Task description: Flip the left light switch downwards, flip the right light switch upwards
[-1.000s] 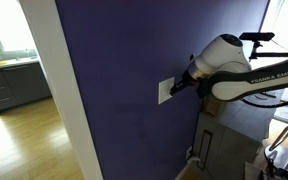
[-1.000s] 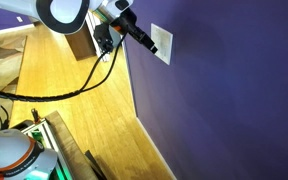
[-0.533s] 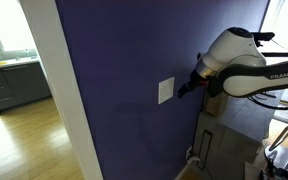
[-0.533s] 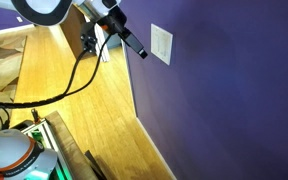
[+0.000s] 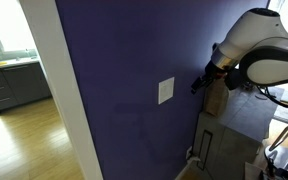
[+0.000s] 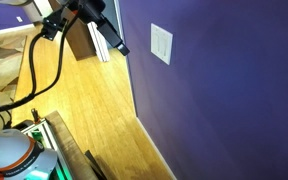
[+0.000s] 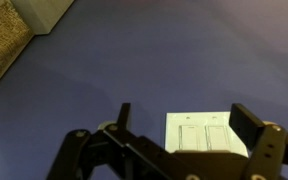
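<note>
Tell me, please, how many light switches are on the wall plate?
2, side by side on the one cream wall plate: the left switch in its left half, the right switch in its right half. None seems hidden.

A purple wall point(image 5: 124, 50) meets a white door frame point(image 5: 59, 80) (wood floor point(image 6: 94, 110) below).

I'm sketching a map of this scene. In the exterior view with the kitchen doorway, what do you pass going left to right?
Grey kitchen cabinets → white door frame → purple wall → switch plate → gripper → white robot arm.
</note>
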{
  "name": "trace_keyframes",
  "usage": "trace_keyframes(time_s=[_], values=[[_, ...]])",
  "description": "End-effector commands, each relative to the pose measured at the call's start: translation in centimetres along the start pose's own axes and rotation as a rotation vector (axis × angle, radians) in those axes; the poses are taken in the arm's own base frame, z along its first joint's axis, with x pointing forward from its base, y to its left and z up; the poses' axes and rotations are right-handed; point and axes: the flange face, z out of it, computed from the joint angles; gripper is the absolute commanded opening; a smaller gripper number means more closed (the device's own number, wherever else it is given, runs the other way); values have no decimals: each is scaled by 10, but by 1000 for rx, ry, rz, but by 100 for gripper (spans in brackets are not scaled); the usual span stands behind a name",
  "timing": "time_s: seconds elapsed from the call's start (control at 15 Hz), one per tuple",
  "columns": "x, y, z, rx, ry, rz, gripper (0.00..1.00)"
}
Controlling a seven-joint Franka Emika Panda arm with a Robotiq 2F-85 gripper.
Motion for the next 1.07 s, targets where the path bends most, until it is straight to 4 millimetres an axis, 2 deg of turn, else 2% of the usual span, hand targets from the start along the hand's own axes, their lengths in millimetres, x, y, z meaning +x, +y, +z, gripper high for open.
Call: trace_keyframes(time_s=[0.0, 0.33, 0.4, 0.47, 1.0], values=[[-14, 5, -20, -22, 7, 45, 100], [-16, 7, -35, -37, 42, 80, 100], [-15, 7, -35, -39, 43, 97, 100], [-6, 6, -34, -19, 49, 65, 100], [-7, 6, -35, -25, 53, 82, 100]])
